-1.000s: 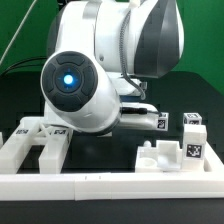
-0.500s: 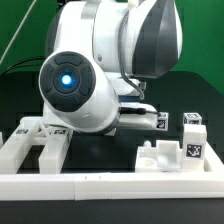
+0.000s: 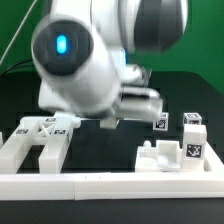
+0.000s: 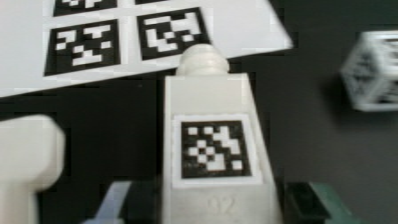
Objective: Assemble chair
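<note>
Arm (image 3: 80,70) has swung upward; only the wrist view shows jaws clamping a chair piece (image 4: 217,130).

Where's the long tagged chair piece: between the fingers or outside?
Between: fingers flank chair piece both sides; clamped or not, cannot tell.

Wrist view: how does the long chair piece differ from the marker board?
The chair piece is a thick narrow bar with a rounded tip; the marker board is a thin flat sheet. The chair piece shows one tag, the marker board several. The chair piece is flanked by the pincer; the marker board lies out past its tip. Both are white with black-and-white tags.
</note>
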Available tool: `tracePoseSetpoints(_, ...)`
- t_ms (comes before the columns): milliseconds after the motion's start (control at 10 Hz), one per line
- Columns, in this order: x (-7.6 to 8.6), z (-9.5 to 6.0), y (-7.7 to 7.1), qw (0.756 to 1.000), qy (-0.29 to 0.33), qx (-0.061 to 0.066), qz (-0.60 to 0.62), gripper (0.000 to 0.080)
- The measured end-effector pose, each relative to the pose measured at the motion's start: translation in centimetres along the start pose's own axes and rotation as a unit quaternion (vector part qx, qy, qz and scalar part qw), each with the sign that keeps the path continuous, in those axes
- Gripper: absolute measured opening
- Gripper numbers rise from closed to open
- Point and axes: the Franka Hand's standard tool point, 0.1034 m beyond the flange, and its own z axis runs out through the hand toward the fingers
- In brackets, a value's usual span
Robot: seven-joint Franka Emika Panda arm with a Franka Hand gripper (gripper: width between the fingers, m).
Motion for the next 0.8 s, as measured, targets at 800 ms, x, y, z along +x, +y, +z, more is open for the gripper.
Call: tracePoseSetpoints(800, 0.7, -8.6, -2.8, 0.960, 0.277, 0.028, -0.016, 0.0287)
